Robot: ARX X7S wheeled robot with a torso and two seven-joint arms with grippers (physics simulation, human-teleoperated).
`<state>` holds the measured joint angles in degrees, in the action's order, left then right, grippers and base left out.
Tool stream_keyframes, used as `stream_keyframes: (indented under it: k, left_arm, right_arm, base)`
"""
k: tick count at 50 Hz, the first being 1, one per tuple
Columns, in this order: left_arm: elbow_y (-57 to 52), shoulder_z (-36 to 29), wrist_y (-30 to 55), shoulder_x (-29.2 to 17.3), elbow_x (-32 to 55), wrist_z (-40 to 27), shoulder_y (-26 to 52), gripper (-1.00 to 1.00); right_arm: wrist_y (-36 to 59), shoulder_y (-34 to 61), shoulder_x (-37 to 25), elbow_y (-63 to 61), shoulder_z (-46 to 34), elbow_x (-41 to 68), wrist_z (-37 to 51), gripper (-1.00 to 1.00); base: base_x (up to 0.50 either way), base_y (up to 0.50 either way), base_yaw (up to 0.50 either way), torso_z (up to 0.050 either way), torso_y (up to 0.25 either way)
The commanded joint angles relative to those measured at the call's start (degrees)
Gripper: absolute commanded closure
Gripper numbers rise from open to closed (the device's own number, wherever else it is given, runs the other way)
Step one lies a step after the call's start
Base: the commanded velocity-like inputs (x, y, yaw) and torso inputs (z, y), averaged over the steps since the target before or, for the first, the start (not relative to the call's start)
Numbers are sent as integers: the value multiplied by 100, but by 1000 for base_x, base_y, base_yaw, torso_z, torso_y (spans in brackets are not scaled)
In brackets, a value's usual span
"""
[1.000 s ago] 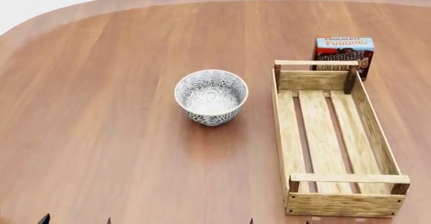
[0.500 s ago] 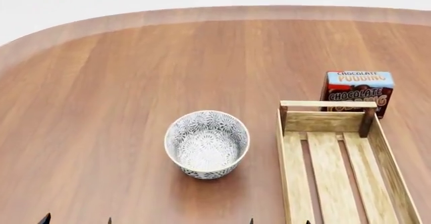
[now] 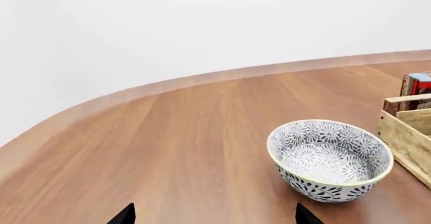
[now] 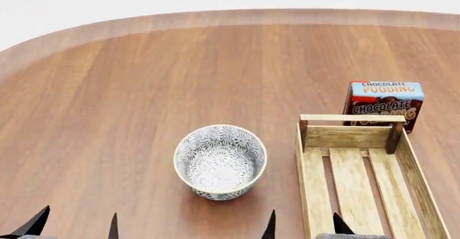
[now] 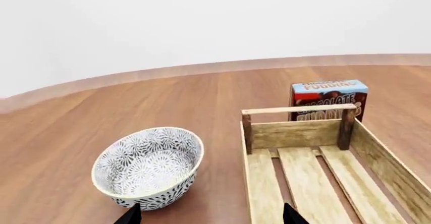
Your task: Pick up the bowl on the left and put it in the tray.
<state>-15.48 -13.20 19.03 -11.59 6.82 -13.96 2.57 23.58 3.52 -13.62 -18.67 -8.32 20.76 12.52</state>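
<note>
Left gripper (image 4: pixel 75 225), spread open, should straddle the bowl's (image 4: pixel 220 161) rim; the tray (image 4: pixel 311 185) waits at three o'clock.

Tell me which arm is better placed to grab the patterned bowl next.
Probably the left: the bowl sits left of the crate, between both grippers. The right gripper is open near the crate; the left gripper is open too.

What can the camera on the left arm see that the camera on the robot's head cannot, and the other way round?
The left wrist view shows more of the white wall behind the table. Only the head view shows both pairs of claw tips, the left claw and the right claw, both open. Both show the small round floral-patterned ceramic bowl, the light-wood slatted tray, the chocolate pudding box and the brown wooden table.
</note>
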Motion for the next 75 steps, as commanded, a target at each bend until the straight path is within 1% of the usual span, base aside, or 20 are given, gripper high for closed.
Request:
stream_keyframes:
  k: [1, 4, 5, 8, 9, 12, 14, 15, 17, 18, 20, 26, 35, 55, 63, 68, 70, 75]
  left_arm:
    - [-2088, 321, 2224, -153, 500, 307, 499, -100]
    - [-2325, 377, 2358, -175, 490, 238, 681, -100]
    - [-2501, 552, 2520, -135, 663, 258, 800, -100]
    - [-2720, 641, 2708, -138, 746, 227, 975, -100]
    - [-2894, 702, 2959, -140, 865, 241, 1115, -100]
    - [-3102, 755, 3196, -146, 973, 229, 1263, -100]
    - [-3193, 687, 3084, -197, 923, 241, 1271, -100]
    - [-3198, 661, 3044, -211, 899, 236, 1259, -100]
    - [-3166, 857, 2901, -147, 1199, 465, 1190, -100]
    - [-3142, 950, 2840, -103, 1261, 478, 1157, -100]
    - [-3121, 990, 2905, -108, 1341, 510, 1186, -100]
    - [-3179, 1007, 3002, -131, 1388, 468, 1242, -100]
    - [-3123, 948, 2981, -165, 1358, 418, 1237, -100]
    - [-2976, 943, 2816, -196, 1432, 431, 1168, -100]
    - [-2898, 1038, 2707, -154, 1502, 419, 1161, -100]
    - [-2884, 1049, 2371, -162, 1501, 520, 1056, -100]
    - [-2904, 966, 2256, -208, 1377, 504, 1027, -100]
    - [-2927, 945, 2208, -231, 1395, 519, 997, -100]
  right_arm:
    - [2460, 866, -357, -2168, 598, 901, 442, -100]
    - [2779, 1272, -434, -2500, 754, 1078, 565, -100]
    - [3148, 1598, -401, -2667, 1047, 1484, 625, -100]
    - [3556, 2007, -405, -2892, 1295, 1844, 767, -100]
    - [3831, 2260, -400, -3011, 1420, 2038, 896, -100]
    - [4140, 2534, -357, -3155, 1627, 2319, 1069, -100]
    - [4270, 2620, -308, -3173, 1728, 2472, 1137, -100]
    - [4282, 2617, -295, -3153, 1733, 2488, 1147, -100]
    - [4202, 2509, -309, -3073, 1606, 2417, 1080, -100]
    - [4152, 2472, -312, -3055, 1582, 2388, 1060, -100]
    - [4162, 2482, -322, -3055, 1604, 2413, 1069, -100]
    - [4262, 2635, -352, -3118, 1664, 2512, 1164, -100]
    - [4170, 2646, -432, -3122, 1614, 2448, 1183, -100]
    - [3875, 2491, -502, -3004, 1524, 2351, 1136, -100]
    - [3794, 2435, -523, -2987, 1501, 2330, 1138, -100]
    - [3701, 2390, -536, -2957, 1428, 2265, 1118, -100]
    - [3709, 2393, -538, -2966, 1438, 2288, 1129, -100]
    - [3685, 2380, -557, -2974, 1430, 2293, 1138, -100]
  base:
    - [0, 0, 0, 0, 0]
    - [0, 0, 0, 0, 0]
    - [0, 0, 0, 0, 0]
    - [0, 0, 0, 0, 0]
    - [0, 0, 0, 0, 0]
    - [0, 0, 0, 0, 0]
    - [0, 0, 0, 0, 0]
    - [0, 0, 0, 0, 0]
    - [0, 0, 0, 14, 0]
    - [0, 0, 0, 50, 0]
    - [0, 0, 0, 50, 0]
    - [0, 0, 0, 50, 0]
    - [0, 0, 0, 50, 0]
    - [0, 0, 0, 50, 0]
    - [0, 0, 0, 50, 0]
    - [0, 0, 0, 0, 0]
    - [0, 0, 0, 0, 0]
    - [0, 0, 0, 0, -205]
